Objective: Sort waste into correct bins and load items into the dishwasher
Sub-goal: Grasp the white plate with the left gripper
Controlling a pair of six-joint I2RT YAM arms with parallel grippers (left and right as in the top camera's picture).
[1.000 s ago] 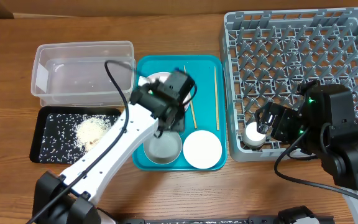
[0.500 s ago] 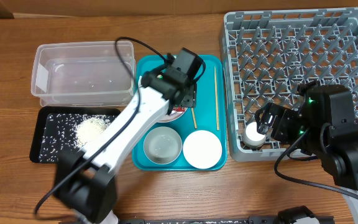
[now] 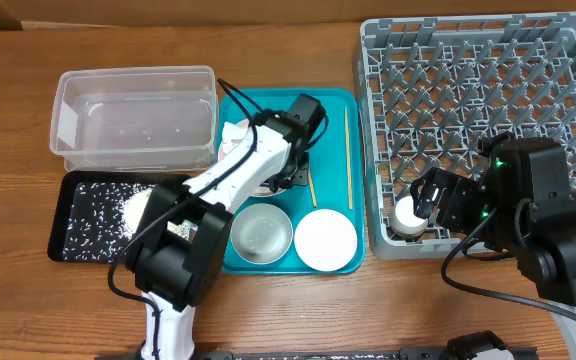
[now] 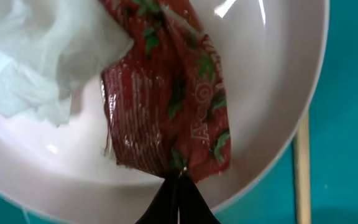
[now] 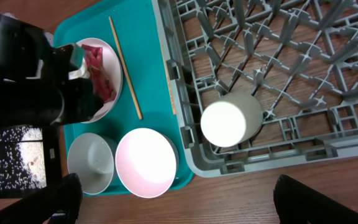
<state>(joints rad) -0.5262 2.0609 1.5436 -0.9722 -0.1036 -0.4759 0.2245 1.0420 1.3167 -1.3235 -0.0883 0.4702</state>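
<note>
1. Since a second ago, the left arm has swung from above the near bowl to the plate [image 4: 272,93] at the far left of the teal tray [image 3: 330,150], and its jaws have closed.
2. Left gripper [image 4: 179,190] is pinched shut on the near edge of the red wrapper [image 4: 166,106].
3. The wrapper lies in the plate, with the crumpled napkin [image 4: 36,56] beside it and overlapping its left side.
4. The teal tray also holds a grey bowl [image 3: 261,232] and a white bowl [image 3: 326,240] at its near end, and two chopsticks [image 3: 348,160] lying near to far.
5. The black tray [image 3: 58,220], near left, holds the rice heap [image 3: 140,203] and scattered grains.
6. The clear tub [image 3: 133,72] behind it is empty.
7. The cup [image 3: 409,215] sits in the near-left corner of the dish rack [image 3: 488,60].
8. Right gripper [image 5: 188,196] hangs above the cup, fingers spread wide, holding nothing.
</note>
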